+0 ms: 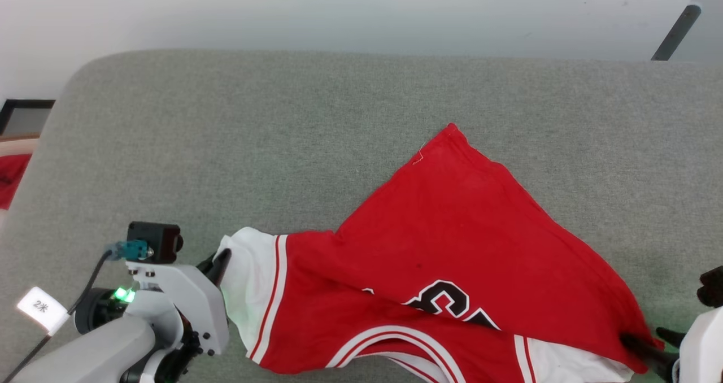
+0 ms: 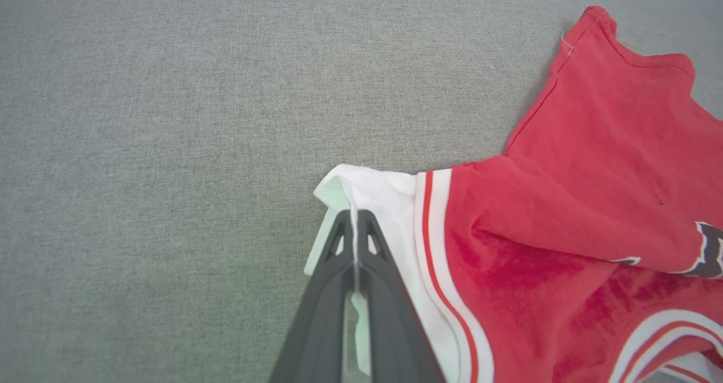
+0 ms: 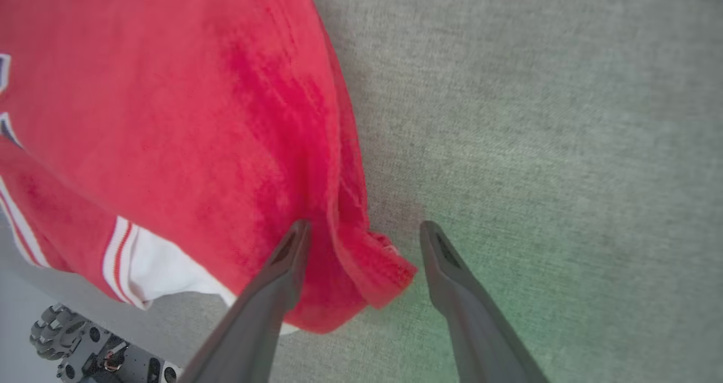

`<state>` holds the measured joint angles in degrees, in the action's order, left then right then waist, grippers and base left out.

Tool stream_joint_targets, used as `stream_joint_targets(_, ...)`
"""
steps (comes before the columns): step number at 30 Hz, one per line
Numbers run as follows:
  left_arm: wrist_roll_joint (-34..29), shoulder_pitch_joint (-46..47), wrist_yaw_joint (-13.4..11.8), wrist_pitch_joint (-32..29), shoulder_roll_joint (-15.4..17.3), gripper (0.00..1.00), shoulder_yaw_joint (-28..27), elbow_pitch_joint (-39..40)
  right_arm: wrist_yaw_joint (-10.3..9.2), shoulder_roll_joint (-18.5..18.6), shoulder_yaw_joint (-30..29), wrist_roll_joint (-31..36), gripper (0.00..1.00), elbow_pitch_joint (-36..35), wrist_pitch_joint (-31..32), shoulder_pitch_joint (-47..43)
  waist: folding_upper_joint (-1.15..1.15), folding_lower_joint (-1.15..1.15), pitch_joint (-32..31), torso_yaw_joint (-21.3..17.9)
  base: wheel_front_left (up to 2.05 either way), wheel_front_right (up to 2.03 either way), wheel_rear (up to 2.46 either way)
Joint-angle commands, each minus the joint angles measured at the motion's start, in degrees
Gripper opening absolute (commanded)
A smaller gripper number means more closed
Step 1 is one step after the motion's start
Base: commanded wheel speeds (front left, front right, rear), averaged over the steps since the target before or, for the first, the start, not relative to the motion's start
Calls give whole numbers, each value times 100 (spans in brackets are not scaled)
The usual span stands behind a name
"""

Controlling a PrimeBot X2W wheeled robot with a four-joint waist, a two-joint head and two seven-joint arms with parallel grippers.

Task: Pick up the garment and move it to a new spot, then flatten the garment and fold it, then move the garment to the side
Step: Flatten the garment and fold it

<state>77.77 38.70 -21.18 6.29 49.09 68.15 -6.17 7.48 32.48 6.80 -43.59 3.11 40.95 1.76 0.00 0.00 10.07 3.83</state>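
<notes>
One garment [image 1: 463,230], grey fabric surface [image 1: 254,134], white wall [image 1: 339,10]

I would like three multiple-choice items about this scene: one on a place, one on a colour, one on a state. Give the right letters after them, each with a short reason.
1. Where does the left gripper grip the jersey?
A. the white side panel
B. a red corner
C. the black lettering

2. What colour is the surface under the jersey?
A. blue
B. grey
C. brown

3. How does the right gripper stand?
A. shut on the jersey
B. open, astride a red corner
C. shut on nothing

Answers:
1 A: its shut fingers pinch white cloth.
2 B: grey fabric lies all around the jersey.
3 B: a wide gap shows between its fingers, with the red corner in it.
</notes>
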Motion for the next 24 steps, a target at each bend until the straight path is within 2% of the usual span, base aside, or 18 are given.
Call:
stream_joint_targets(1,9,-66,-26,6,12,0,5,16,2,46,-68,60,100,-123,43,-85,0,0,-40,7,0,0,0)
stream_joint_targets(12,-83,-5,-7,-34,-130,0,64,79,2,245,-616,317,100,-1615,522,62,0,0,-98,251,0,0,0)
stream_joint_targets(16,-152,95,52,-55,-268,0,98,43,2,407,-496,463,100,-2005,285,528,0,0,-52,449,0,0,0)
stream_joint_targets(20,-197,217,146,-88,-452,0,111,-47,2,628,-36,640,100,-1832,-281,1279,0,0,30,703,0,0,0)
stream_joint_targets(24,-276,353,268,-112,-670,0,137,-190,2,757,628,704,100,-1224,-914,2167,0,0,136,961,0,0,0)
